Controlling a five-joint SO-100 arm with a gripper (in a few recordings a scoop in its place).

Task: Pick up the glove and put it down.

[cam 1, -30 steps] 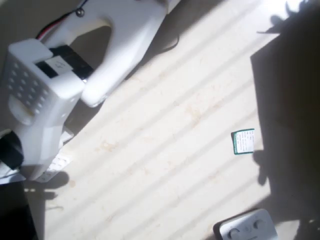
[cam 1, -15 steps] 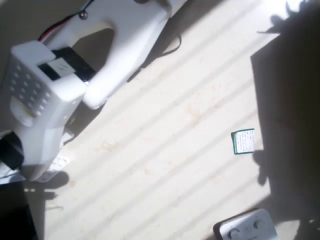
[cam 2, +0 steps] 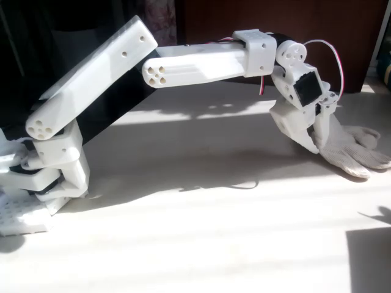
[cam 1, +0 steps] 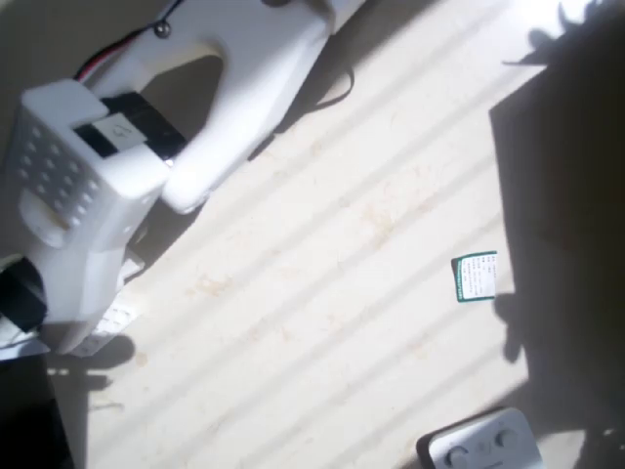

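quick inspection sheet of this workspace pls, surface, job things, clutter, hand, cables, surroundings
surface: pale table, striped with sunlight and shadow
job's things: cream knitted glove lying on the table at the right of the fixed view
clutter: green-and-white card; grey device with round buttons at the bottom edge of the overhead view
hand: the hand is down at the glove's cuff end; whether it is clamped cannot be told
cables: red and white wires looping at the wrist
surroundings: dark backdrop behind the table

Overhead view looks straight down; fixed view faces the arm (cam 2: 201,61) side-on.
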